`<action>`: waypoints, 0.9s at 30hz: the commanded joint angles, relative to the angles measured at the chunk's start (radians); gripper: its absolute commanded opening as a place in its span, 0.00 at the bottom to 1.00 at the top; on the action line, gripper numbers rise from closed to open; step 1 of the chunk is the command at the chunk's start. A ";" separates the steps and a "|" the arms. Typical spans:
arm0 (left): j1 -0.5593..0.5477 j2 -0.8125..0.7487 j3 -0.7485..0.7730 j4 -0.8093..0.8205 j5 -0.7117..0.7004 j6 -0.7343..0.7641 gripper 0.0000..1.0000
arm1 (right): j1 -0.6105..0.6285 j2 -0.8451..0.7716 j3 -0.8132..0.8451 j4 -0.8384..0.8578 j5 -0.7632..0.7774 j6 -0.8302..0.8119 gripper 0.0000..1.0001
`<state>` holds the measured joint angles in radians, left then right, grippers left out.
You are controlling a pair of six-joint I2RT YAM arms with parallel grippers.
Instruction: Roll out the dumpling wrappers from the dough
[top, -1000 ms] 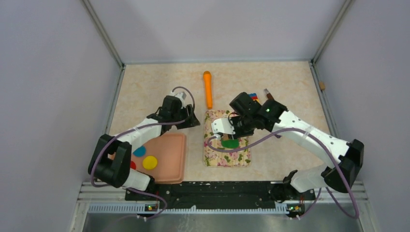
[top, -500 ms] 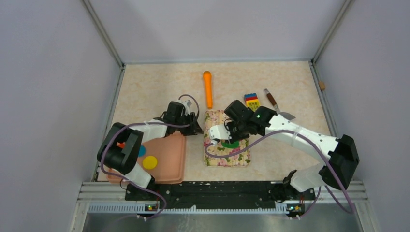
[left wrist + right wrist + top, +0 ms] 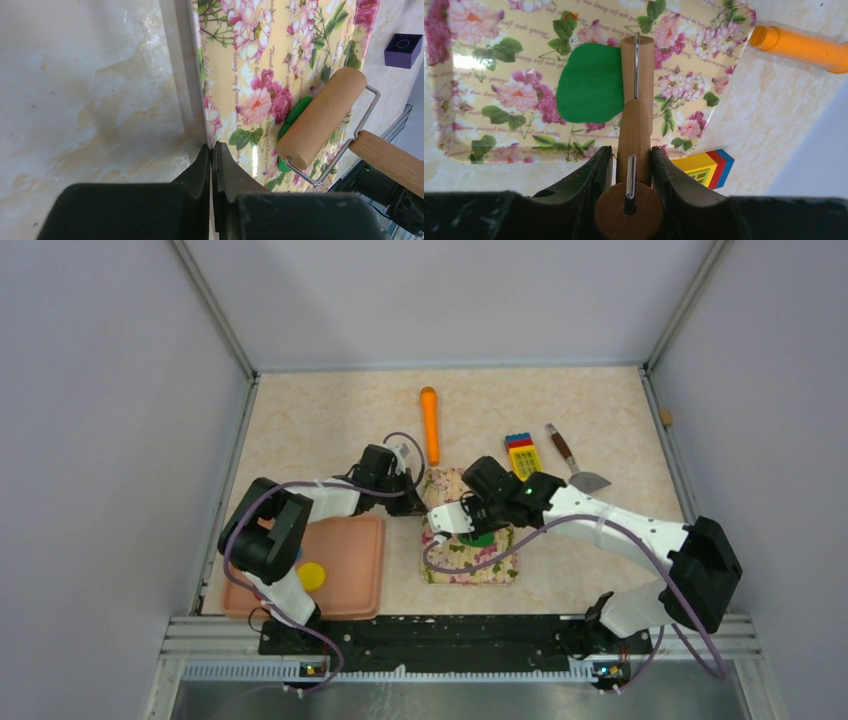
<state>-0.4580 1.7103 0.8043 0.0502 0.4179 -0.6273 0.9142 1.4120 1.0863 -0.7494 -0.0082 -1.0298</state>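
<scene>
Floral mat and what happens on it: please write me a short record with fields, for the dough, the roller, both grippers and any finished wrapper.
dough: green, flattened, lying on the floral mat
wooden roller: barrel over the dough's edge
right gripper: closed on the roller's handle
left gripper: shut, tips at the mat's edge; whether it pinches the mat cannot be told
finished wrapper: yellow disc on the pink tray

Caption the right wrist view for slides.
Right gripper grips a wooden roller at the edge of flat green clay dough on floral mat.
</scene>
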 commanded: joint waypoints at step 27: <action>0.000 -0.055 -0.037 0.036 -0.077 0.034 0.00 | 0.015 -0.049 0.155 -0.123 -0.033 0.093 0.00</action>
<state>-0.4599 1.6905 0.7830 0.0689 0.3824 -0.6319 0.9173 1.3884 1.2995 -0.8165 0.0113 -0.9565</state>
